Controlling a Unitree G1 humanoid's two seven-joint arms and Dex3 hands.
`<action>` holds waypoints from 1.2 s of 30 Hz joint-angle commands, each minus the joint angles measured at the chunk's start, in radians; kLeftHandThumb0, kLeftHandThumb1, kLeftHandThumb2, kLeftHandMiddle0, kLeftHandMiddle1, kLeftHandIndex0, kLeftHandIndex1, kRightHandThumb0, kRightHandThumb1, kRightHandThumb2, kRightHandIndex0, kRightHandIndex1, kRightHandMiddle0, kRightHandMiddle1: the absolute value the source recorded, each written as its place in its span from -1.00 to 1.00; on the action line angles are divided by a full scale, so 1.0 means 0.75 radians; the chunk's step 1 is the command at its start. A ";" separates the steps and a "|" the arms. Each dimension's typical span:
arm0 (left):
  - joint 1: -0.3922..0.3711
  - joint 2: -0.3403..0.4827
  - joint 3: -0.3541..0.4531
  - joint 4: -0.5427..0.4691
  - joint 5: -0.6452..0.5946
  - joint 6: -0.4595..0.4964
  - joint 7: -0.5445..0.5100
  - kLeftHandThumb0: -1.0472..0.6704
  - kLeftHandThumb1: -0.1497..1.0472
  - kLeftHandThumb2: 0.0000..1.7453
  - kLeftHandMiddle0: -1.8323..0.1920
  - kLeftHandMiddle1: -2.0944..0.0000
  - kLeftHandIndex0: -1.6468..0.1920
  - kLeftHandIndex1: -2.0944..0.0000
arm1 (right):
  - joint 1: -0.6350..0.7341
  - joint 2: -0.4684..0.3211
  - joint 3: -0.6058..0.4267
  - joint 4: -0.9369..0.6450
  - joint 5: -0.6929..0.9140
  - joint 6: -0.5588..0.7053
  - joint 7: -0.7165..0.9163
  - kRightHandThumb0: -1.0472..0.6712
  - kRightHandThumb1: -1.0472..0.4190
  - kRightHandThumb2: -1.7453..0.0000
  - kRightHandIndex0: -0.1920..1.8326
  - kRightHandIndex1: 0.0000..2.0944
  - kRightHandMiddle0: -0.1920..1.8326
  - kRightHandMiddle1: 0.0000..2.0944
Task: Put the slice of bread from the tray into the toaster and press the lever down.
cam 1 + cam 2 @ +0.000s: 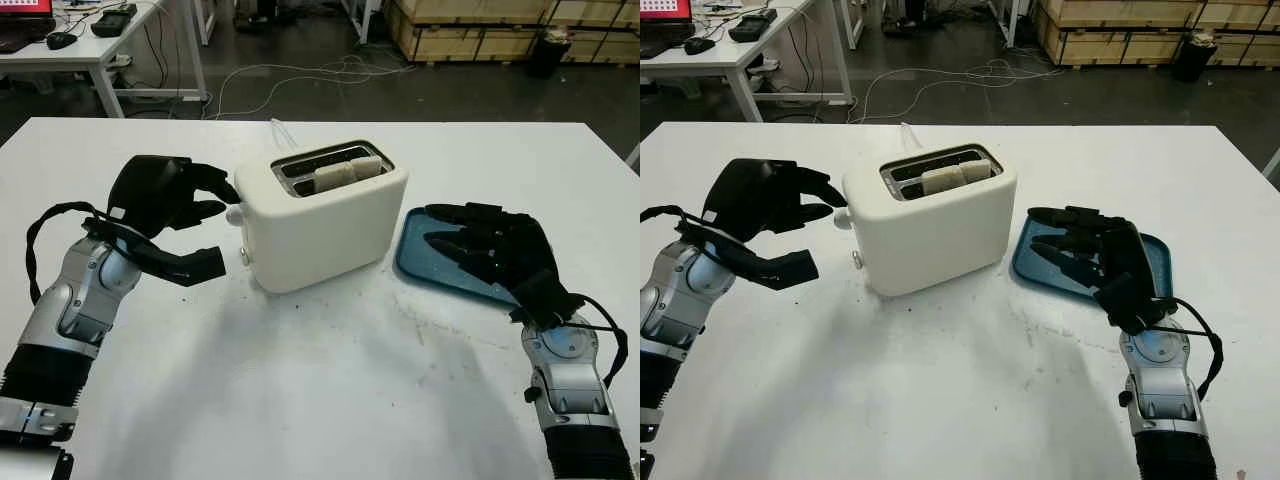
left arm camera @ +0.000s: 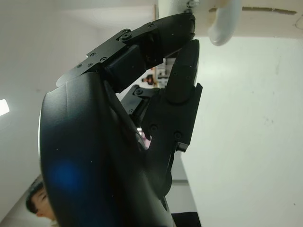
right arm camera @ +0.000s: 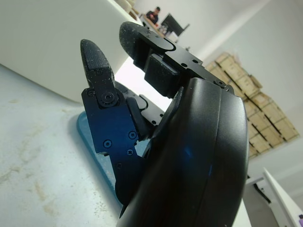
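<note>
The bread slice (image 1: 348, 175) sits in the toaster (image 1: 325, 215) at frame centre; the left hand (image 1: 175, 205), empty and mostly closed, is beside its lever (image 1: 235, 213); the right hand (image 1: 490, 245), empty too, is over the tray (image 1: 420, 255).

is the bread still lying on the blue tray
No, the slice of bread stands in a slot of the toaster, and the right hand hovers open over the blue tray.

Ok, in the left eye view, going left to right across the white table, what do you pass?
Left hand → toaster with the bread in its slot → blue tray with the right hand over it.
</note>
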 commanded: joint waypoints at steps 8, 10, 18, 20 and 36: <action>0.001 -0.014 -0.017 0.017 -0.012 -0.034 0.014 -0.16 0.76 -0.97 -0.16 -0.37 -0.40 0.38 | 0.008 0.002 -0.011 -0.006 0.002 0.002 -0.019 -0.23 -0.71 1.00 0.33 -1.00 0.20 -1.00; 0.005 -0.016 -0.017 0.010 -0.011 -0.025 0.007 -0.16 0.76 -0.98 -0.16 -0.36 -0.40 0.37 | 0.010 0.002 -0.011 -0.009 0.001 0.008 -0.020 -0.24 -0.71 1.00 0.33 -1.00 0.20 -1.00; 0.016 -0.021 -0.025 0.010 -0.001 0.011 -0.016 -0.11 0.76 -0.99 -0.15 -0.34 -0.36 0.33 | 0.013 -0.002 -0.011 -0.016 0.002 0.015 -0.019 -0.24 -0.72 1.00 0.33 -1.00 0.20 -1.00; 0.017 -0.023 -0.032 0.015 0.005 0.030 -0.028 -0.10 0.76 -0.99 -0.13 -0.35 -0.34 0.33 | 0.014 0.001 -0.013 -0.014 0.008 0.007 -0.020 -0.25 -0.72 1.00 0.33 -1.00 0.20 -1.00; 0.103 -0.060 -0.190 0.075 0.002 0.017 -0.104 -0.07 0.69 -1.00 -0.16 -0.21 -0.36 0.42 | 0.014 0.007 -0.021 -0.016 0.007 0.011 -0.024 -0.24 -0.72 1.00 0.36 -0.99 0.21 -1.00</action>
